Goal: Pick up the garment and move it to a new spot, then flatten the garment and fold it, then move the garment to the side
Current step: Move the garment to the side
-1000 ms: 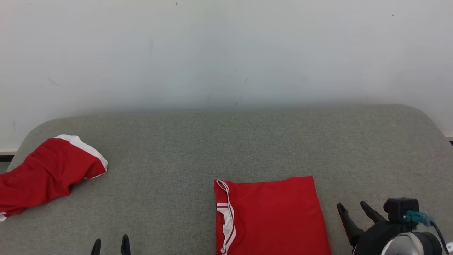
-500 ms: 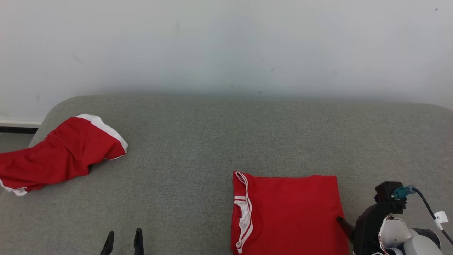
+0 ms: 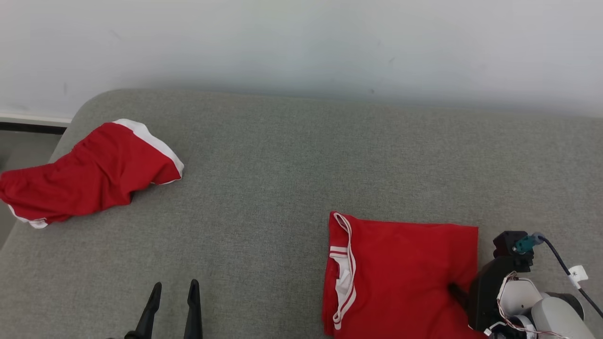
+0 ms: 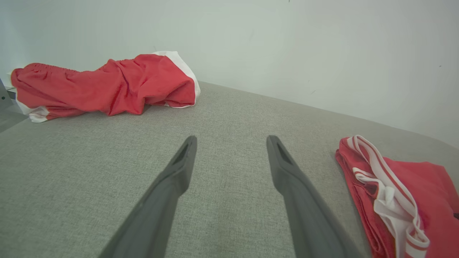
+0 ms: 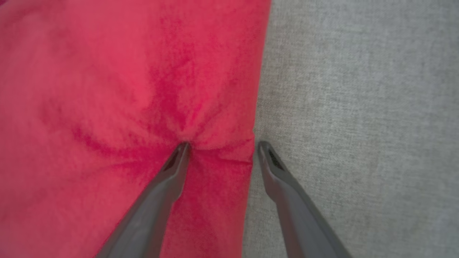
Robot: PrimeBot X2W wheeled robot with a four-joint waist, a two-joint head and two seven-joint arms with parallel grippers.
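On the garment, the right claw (spread; left claw too) apparently presses its edge.

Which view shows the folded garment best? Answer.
Head view: the folded garment lies nearly whole, outline and white trim clear. Left wrist view catches its trimmed end. Right wrist view gives a close patch of red cloth and one edge.

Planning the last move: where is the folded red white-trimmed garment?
Head view: the folded red white-trimmed garment lies lower right on the grey fabric surface, its right edge at the right gripper.
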